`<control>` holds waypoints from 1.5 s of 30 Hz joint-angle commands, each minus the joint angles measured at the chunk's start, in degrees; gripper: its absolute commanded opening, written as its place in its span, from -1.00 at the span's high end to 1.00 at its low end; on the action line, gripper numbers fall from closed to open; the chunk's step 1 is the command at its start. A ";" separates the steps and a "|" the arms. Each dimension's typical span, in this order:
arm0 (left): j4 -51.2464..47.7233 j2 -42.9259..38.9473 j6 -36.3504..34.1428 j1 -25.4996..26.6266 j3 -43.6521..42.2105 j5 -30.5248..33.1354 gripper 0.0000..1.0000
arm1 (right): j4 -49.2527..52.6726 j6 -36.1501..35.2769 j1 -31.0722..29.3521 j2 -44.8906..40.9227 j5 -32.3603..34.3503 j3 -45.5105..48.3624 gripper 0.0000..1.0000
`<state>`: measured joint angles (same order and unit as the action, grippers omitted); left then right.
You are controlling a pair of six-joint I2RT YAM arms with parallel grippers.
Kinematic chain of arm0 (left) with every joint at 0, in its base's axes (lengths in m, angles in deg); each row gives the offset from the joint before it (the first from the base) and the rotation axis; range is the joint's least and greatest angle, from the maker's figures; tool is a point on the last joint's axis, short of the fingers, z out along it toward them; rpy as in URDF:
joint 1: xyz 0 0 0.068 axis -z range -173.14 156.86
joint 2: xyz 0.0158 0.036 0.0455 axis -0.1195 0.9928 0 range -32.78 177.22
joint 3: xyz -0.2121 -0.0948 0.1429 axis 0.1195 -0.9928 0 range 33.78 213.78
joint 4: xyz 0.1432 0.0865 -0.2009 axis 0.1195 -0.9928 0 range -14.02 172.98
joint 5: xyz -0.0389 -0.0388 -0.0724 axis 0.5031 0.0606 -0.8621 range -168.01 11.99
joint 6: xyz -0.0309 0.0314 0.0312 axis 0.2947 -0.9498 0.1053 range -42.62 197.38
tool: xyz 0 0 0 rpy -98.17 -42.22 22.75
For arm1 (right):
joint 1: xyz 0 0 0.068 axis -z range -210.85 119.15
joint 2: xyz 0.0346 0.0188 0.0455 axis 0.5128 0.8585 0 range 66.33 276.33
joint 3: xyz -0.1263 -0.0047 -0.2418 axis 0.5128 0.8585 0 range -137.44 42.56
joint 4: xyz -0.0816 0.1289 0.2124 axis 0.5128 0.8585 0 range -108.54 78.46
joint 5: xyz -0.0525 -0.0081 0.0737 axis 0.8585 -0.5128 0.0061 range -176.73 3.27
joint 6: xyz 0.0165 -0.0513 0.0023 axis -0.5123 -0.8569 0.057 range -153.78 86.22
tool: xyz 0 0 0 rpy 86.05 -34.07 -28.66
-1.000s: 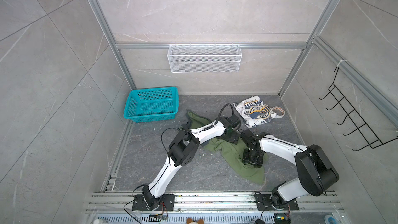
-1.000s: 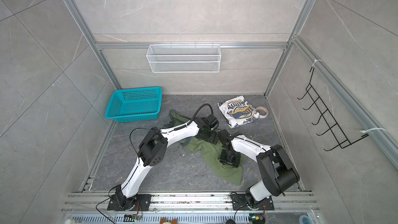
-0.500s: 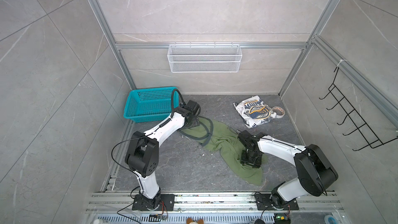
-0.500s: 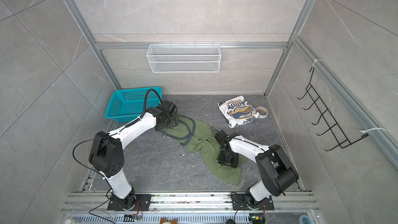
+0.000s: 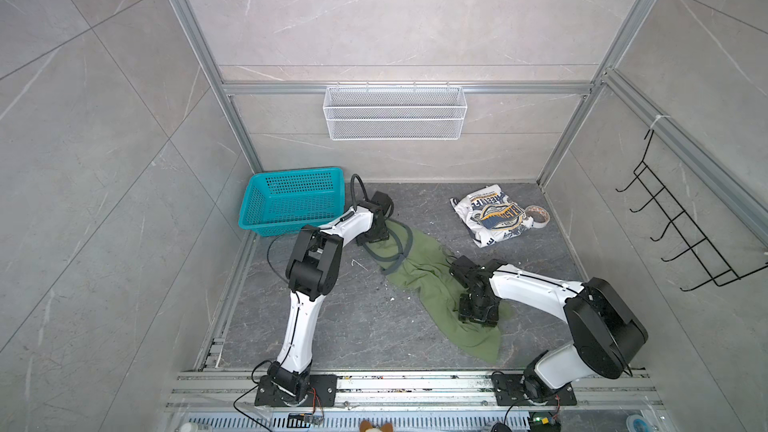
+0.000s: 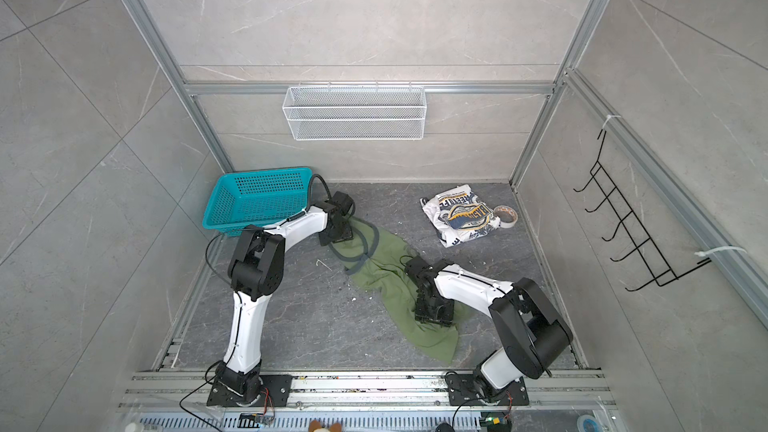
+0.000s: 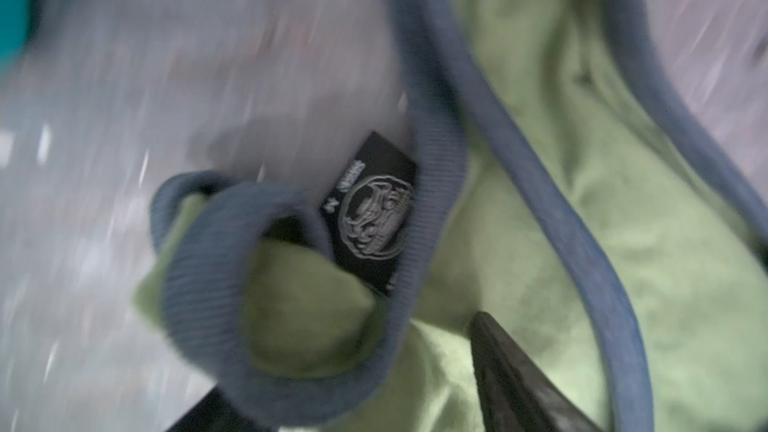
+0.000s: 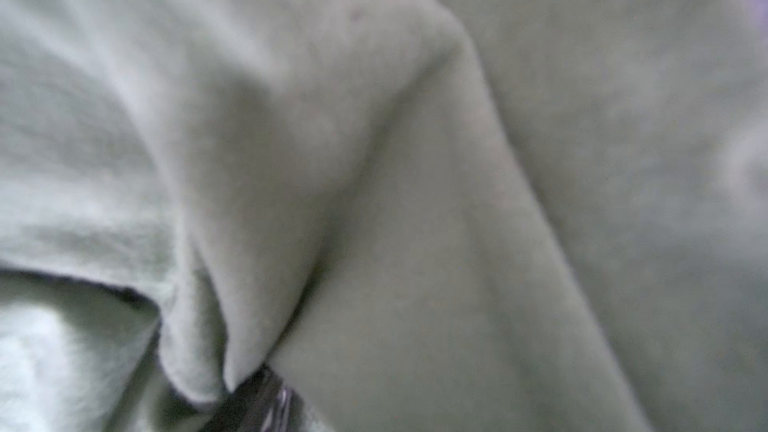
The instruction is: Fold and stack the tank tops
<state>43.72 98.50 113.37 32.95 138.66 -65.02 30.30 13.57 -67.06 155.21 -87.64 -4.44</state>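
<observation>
The olive green tank top (image 5: 424, 268) (image 6: 382, 268) lies stretched in a slanted strip across the floor, grey strap loops at its far left end. My left gripper (image 5: 376, 238) (image 6: 336, 238) is down on that strap end. In its wrist view its fingers (image 7: 519, 380) stand apart, open, with a grey-trimmed strap (image 7: 199, 284) and a black label (image 7: 370, 214) between them. My right gripper (image 5: 478, 317) (image 6: 432, 315) is down on the near part of the green top. Green cloth (image 8: 415, 160) fills its wrist view and hides the jaws except for one finger (image 8: 257, 396). The white tank top (image 5: 492, 218) (image 6: 461, 216) lies folded at the back right.
A teal basket (image 5: 293, 201) (image 6: 259, 199) stands at the back left, close behind my left arm. A roll of tape (image 5: 538, 216) (image 6: 505, 214) lies beside the white top. A white wire shelf (image 5: 395, 112) hangs on the back wall, black hooks (image 5: 681, 238) on the right wall.
My left gripper has swung from the middle of the floor to the far left strap end of the green top, and its jaws have narrowed. The right gripper has stayed put.
</observation>
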 commanded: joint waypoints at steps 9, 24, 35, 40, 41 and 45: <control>-14.78 21.12 -9.02 -5.28 35.83 -1.92 -0.51 | -2.89 5.77 -12.45 7.09 -6.06 2.10 -0.17; -11.16 15.80 -13.21 -5.85 41.63 -9.57 -0.77 | 4.59 1.55 -19.15 -1.39 4.28 -9.17 -0.28; -12.46 -0.02 -7.43 2.32 21.50 -7.29 -0.66 | 2.05 1.37 -10.90 -6.46 2.99 -4.37 -0.26; -9.02 1.80 -6.28 6.63 18.57 -10.21 -0.59 | 4.74 4.79 -10.05 -2.67 4.02 -2.43 -0.18; -8.69 4.52 -6.34 7.50 19.35 -10.27 -0.58 | 5.03 5.74 -9.65 -3.09 4.16 -1.14 -0.14; -7.26 9.47 -6.00 9.46 23.44 -11.52 -0.51 | 4.07 8.88 -7.99 -6.26 2.91 4.29 0.01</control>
<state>34.76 104.93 106.33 42.57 159.14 -74.98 33.03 19.01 -75.86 151.19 -84.07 -2.93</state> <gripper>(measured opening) 0.764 0.510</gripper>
